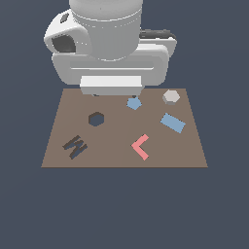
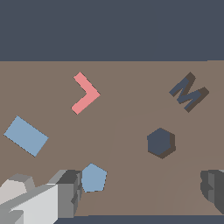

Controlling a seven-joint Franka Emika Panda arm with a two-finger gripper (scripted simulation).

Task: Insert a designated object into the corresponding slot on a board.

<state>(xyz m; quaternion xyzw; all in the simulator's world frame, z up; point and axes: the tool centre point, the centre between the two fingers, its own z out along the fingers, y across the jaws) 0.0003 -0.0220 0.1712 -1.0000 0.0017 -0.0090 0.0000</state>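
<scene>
The pale grey-white hexagonal block (image 1: 171, 97) lies on the brown board (image 1: 116, 155) near its far corner on the exterior view's right. In the wrist view the block (image 2: 15, 186) is partly hidden behind one finger (image 2: 65, 192). The dark hexagon slot (image 1: 96, 118) is empty; it also shows in the wrist view (image 2: 160, 142). My gripper (image 2: 140, 190) is open and empty above the board's far edge, with the block outside its jaws. In the exterior view the arm's white hand (image 1: 111, 85) hides the fingers.
A blue pentagon (image 1: 133, 103) lies just beside one finger, as the wrist view (image 2: 93, 178) shows. A blue rectangle (image 1: 172, 122), a pink L-shape (image 1: 141, 146) and a dark W-shaped recess (image 1: 75, 146) are also on the board.
</scene>
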